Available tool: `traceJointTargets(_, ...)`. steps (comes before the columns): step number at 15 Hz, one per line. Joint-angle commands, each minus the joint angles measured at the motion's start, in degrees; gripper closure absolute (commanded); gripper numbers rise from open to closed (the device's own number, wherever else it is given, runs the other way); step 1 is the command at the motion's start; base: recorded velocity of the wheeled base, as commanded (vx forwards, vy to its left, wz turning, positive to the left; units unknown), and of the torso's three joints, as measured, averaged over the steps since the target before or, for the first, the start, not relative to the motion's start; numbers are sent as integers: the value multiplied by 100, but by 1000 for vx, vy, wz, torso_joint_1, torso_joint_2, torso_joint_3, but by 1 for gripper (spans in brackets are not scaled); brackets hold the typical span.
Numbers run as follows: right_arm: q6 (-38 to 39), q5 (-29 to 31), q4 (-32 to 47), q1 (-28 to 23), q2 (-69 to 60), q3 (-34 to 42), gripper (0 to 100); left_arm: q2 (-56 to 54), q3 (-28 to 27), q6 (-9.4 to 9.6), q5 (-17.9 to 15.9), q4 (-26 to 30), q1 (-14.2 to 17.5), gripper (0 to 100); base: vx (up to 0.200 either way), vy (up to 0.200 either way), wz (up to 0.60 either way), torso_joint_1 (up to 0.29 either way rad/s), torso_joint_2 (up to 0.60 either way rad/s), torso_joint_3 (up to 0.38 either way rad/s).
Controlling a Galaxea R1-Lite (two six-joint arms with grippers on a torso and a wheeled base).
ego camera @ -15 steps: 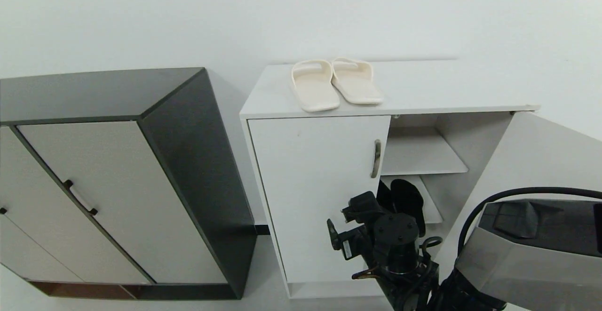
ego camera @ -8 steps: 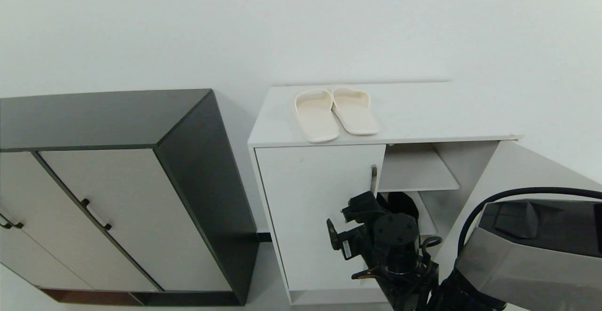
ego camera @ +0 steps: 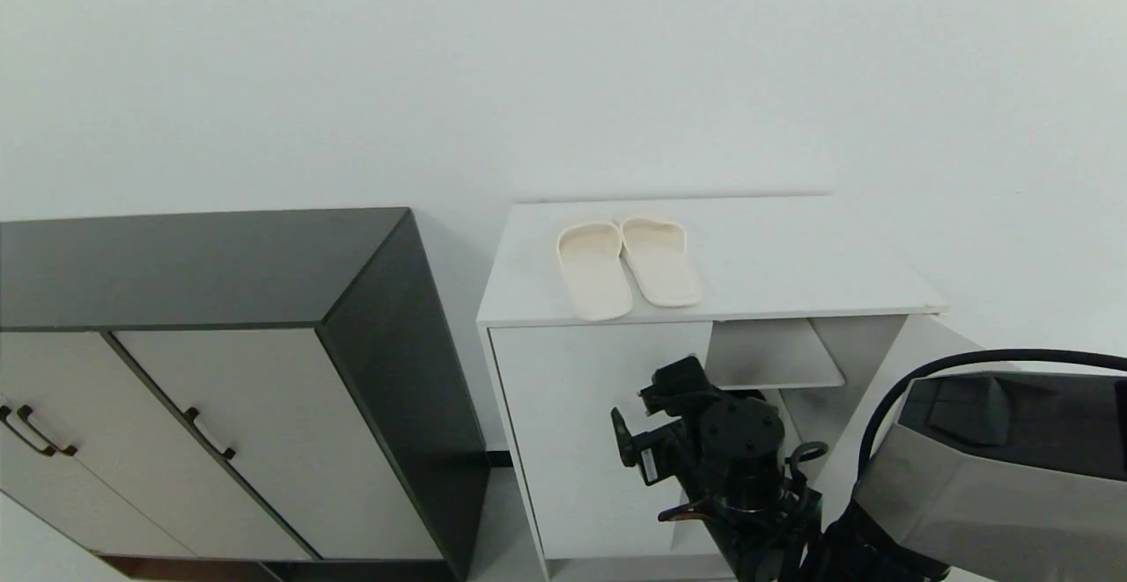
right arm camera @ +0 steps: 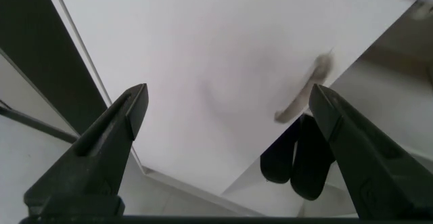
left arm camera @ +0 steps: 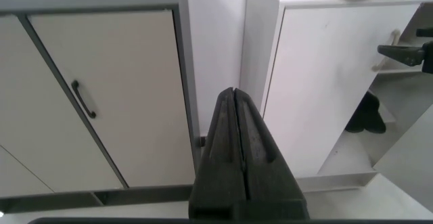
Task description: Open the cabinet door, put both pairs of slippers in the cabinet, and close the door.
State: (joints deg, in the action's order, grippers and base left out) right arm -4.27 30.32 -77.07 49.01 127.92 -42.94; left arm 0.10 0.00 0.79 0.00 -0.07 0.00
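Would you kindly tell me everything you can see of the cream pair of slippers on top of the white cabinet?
The cream slippers are a matched pair of slides, each with one broad strap at the end nearer the wall, seemingly of moulded foam or rubber. They lie flat, soles down, side by side and touching, heels toward the front edge, on the left half of the white cabinet top. Nothing else touches them.

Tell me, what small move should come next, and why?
Probably raise the open right fingers toward the cream slippers on top of the white cabinet: the black slippers already sit inside, and the door still stands open.
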Motion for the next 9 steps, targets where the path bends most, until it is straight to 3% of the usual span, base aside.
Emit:
traceJointTargets(1,-4,0,-1,4,-21,4,0,-1,0,0,0,-1,0,100,0,0,0,271,-608,-339)
traceJointTargets(9,-4,-149,-10,12,-162,101,0,-1,0,0,0,-1,0,100,0,0,0,190,-417,-226)
